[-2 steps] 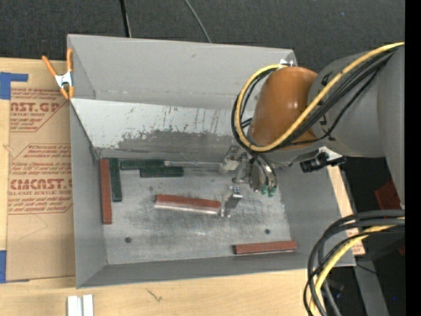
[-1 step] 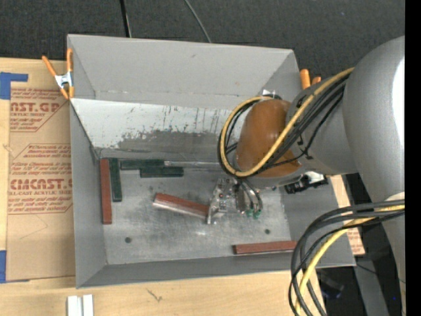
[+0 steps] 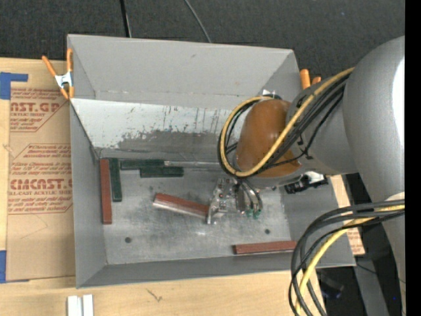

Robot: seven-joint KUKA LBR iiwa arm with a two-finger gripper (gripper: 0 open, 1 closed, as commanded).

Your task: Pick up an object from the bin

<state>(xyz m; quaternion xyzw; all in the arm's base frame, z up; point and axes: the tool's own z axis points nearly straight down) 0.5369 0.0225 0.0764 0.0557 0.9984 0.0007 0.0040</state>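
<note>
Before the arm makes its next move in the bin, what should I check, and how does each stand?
1. Gripper inside the bin, off its walls: ok.
2. Gripper at the right end of the tilted red-brown bar mid-floor: ok.
3. That bar actually held: cannot tell.
4. Dark green bar behind and second red-brown bar by the near wall lie apart from the gripper: ok.

Dark floor [image 3: 296, 12] lies at the top, a pale wooden tabletop [image 3: 197, 298] along the bottom.
</note>
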